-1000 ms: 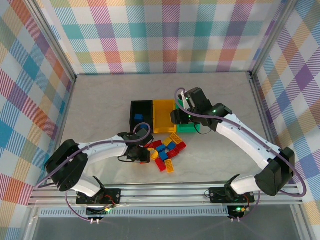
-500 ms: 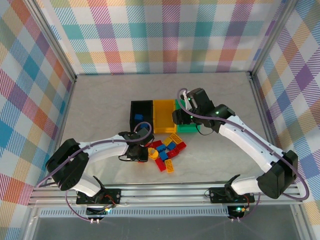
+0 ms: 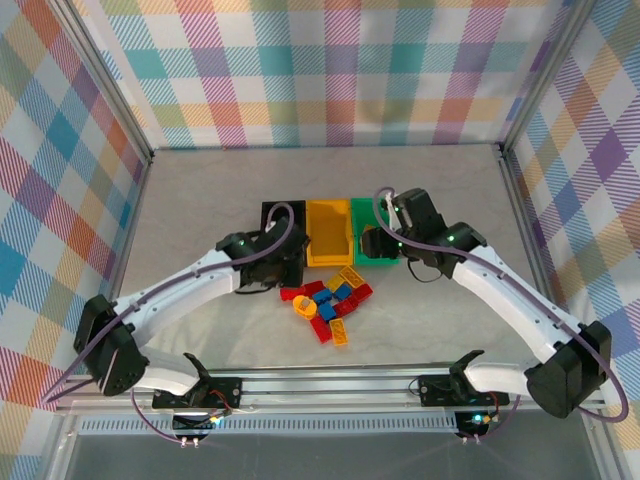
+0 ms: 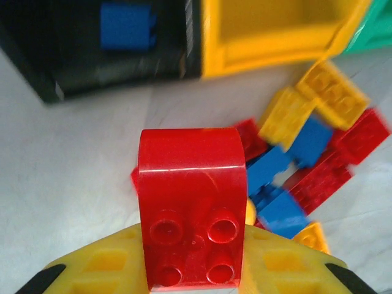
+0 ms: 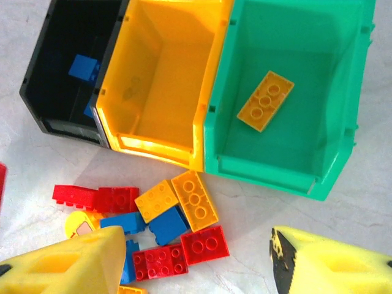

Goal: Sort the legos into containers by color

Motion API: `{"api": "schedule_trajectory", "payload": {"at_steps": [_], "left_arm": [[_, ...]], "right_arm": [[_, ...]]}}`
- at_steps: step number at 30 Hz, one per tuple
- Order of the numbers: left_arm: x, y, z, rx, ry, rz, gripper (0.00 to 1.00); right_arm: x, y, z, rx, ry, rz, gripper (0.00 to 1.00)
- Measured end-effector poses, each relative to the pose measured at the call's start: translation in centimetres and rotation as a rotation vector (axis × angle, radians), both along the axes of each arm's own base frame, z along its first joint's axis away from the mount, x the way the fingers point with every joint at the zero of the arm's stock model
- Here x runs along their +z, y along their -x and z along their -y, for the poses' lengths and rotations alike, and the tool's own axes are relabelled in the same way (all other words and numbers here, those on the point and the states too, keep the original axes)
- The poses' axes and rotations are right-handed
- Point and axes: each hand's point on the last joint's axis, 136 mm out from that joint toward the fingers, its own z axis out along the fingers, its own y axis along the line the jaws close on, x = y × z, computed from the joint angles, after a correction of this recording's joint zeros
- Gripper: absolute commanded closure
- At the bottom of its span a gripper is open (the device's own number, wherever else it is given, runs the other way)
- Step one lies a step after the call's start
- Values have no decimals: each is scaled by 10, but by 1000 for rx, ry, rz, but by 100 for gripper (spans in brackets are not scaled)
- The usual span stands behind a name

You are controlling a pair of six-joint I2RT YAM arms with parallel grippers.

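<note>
My left hand (image 4: 191, 278) is clamped on a red brick (image 4: 190, 202), pinched between both fingers, over the table (image 4: 67, 177) and just short of the black bin (image 4: 92, 86). The loose bricks (image 4: 306, 159) lie to its right. My right hand (image 5: 196, 269) hangs with fingers apart and nothing between them, over the pile. Just beyond it sit the yellow bin (image 5: 153, 150) and the green bin (image 5: 269, 174), which has one yellow brick (image 5: 265, 101) inside.

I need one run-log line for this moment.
left tool: shut on red studded plastic brick | right tool: open, empty | black plastic bin: two blue bricks | green plastic bin: one yellow-orange brick
</note>
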Motion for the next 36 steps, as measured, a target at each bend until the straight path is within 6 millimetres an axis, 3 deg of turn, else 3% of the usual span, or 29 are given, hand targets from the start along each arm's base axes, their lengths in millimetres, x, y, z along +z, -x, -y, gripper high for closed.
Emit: {"api": "schedule_trajectory", "payload": {"at_steps": [4, 7, 12, 18, 22, 26, 31, 36], "left_arm": [[21, -38, 30, -22, -1, 65, 72], [23, -66, 50, -27, -2, 90, 72], [9, -113, 70, -6, -8, 112, 72], [-25, -158, 64, 54, -16, 97, 73], [-41, -167, 56, 76, -25, 73, 73], [-40, -170, 59, 75, -9, 83, 68], [-38, -171, 62, 66, 5, 84, 47], [-36, -172, 63, 68, 16, 94, 38]], "right_arm": [[-16, 13, 9, -15, 8, -35, 36], [-23, 23, 15, -26, 7, -54, 35], [-30, 35, 20, -30, -9, -74, 35], [-47, 47, 23, -25, -5, -122, 35], [-59, 54, 24, -26, -5, -160, 35], [-70, 60, 24, -22, -4, -190, 35], [-80, 63, 16, -10, -6, -220, 35], [-99, 67, 4, 15, 16, -263, 35]]}}
